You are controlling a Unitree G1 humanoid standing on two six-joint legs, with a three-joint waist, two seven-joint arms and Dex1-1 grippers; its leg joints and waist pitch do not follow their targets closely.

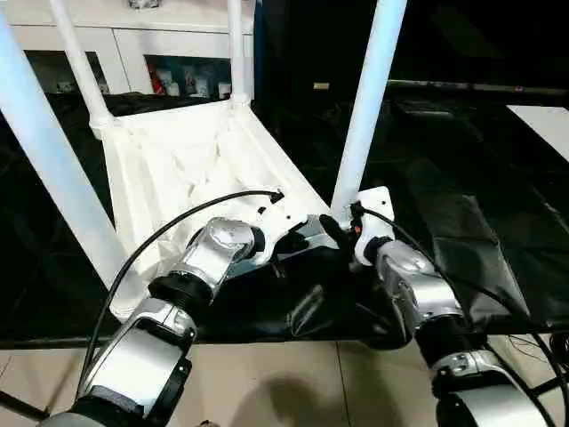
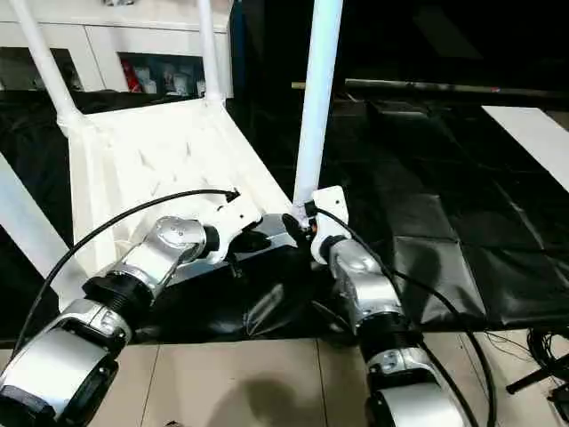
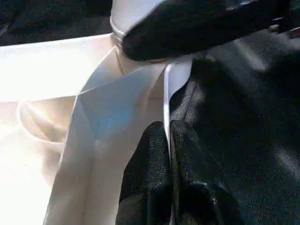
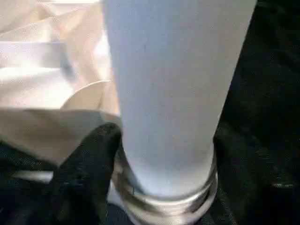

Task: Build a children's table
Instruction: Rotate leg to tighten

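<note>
Black matting (image 1: 462, 231) covers the work table ahead, with a white cabinet (image 1: 133, 44) at about eleven o'clock across the room. On the matting the children's table top (image 1: 178, 169) lies ribbed side up, and all four legs (image 1: 369, 98) stand in its corner sockets. The left gripper (image 3: 168, 140) has its fingers pressed together on the thin side wall of the top, close by the near-right corner. The right gripper (image 1: 342, 229) sits spread around the base of that corner's leg at its metal collar, one black finger (image 4: 89, 159) against the tube; I judge it a loose hold. To my eye the risk is here: if that leg is not fully seated, a sideways push could tilt it or lever the top off the mat, and the left pinch on so thin an edge could slip. I can read no writing or brand anywhere.
</note>
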